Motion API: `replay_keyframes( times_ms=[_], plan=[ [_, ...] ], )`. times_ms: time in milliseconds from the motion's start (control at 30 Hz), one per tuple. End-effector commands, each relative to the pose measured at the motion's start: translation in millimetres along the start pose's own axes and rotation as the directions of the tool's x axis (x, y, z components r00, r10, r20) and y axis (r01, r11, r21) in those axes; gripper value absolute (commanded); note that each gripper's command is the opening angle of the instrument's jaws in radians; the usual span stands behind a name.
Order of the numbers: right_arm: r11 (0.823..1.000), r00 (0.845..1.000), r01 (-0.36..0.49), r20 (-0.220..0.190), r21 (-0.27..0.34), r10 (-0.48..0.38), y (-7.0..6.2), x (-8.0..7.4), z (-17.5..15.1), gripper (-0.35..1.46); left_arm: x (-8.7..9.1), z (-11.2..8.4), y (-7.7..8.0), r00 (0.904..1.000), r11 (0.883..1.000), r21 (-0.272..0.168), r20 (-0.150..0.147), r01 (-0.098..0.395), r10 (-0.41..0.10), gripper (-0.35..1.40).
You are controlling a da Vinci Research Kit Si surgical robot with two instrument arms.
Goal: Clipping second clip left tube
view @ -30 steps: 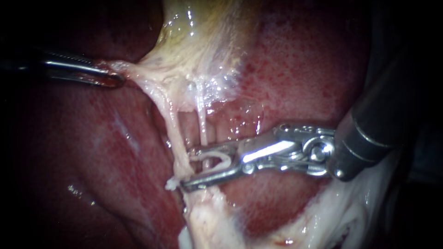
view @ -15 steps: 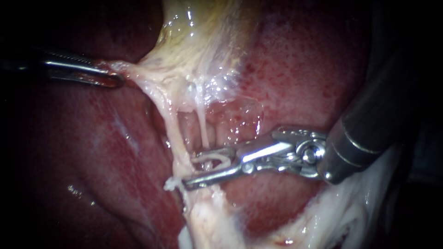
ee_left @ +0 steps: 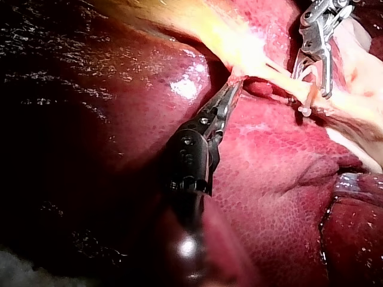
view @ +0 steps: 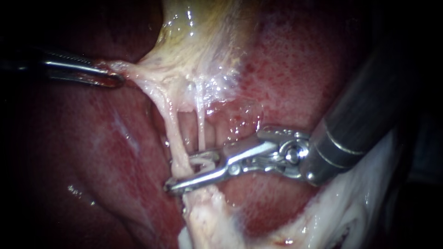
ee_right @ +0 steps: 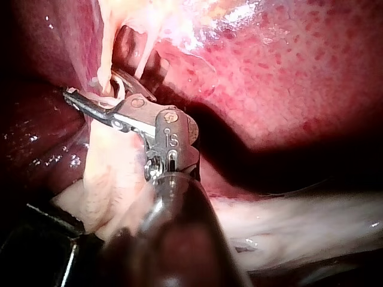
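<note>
Left tube: pale strand at view centre, running 12 to 6 o'clock from the gallbladder across the liver. Right instrument, entering from 3 o'clock: jaws apart astride the tube's lower end, holding a white clip between them. Left instrument, at 9 o'clock: jaws clamped on the gallbladder's pale edge.

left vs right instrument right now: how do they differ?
Grip: left instrument has its jaws shut flat on pale tissue by the gallbladder; right instrument holds a white clip between jaws standing apart. Look: left instrument's jaws are slim and shiny, right instrument's bright with an exposed hinge. Place: right instrument crosses the left tube, left instrument sits away from it. Both touch tissue.
</note>
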Motion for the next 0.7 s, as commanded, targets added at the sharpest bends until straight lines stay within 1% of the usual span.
replay_keyframes(
  times_ms=[33,133,233,367,533,600,700],
  plan=[
    [1.0,1.0,0.001,-0.007,0.003,-0.001,-0.1,0.0,0.2,0.5,0.0,0.1,0.0,1.0,1.0,0.001,0.0,0.0,0.0,-0.35],
    [1.0,1.0,0.002,-0.023,0.017,-0.002,-0.4,0.2,0.7,0.5,0.0,0.1,0.0,1.0,1.0,0.001,0.0,0.0,0.0,-0.35],
    [1.0,1.0,0.002,-0.028,0.025,-0.002,-0.9,0.3,1.0,0.5,0.0,0.1,0.0,1.0,1.0,0.001,0.0,0.0,0.0,-0.35],
    [0.999,0.999,0.001,-0.045,0.045,0.001,-2.2,0.7,1.3,0.5,0.0,0.1,-0.1,1.0,1.0,0.001,0.0,0.0,0.0,-0.35],
    [0.998,0.998,-0.005,-0.058,0.06,0.009,-4.0,1.9,1.5,0.5,0.0,0.1,-0.1,1.0,1.0,0.001,0.0,0.0,0.0,-0.35],
    [0.998,0.998,-0.007,-0.058,0.062,0.011,-4.6,2.2,1.6,0.49,0.0,0.1,-0.1,1.0,1.0,0.001,0.0,0.0,0.0,-0.35],
    [0.998,0.998,-0.007,-0.056,0.064,0.011,-4.9,2.2,1.6,0.46,0.0,0.1,-0.1,1.0,1.0,0.001,0.0,0.0,0.0,-0.35]
  ],
)
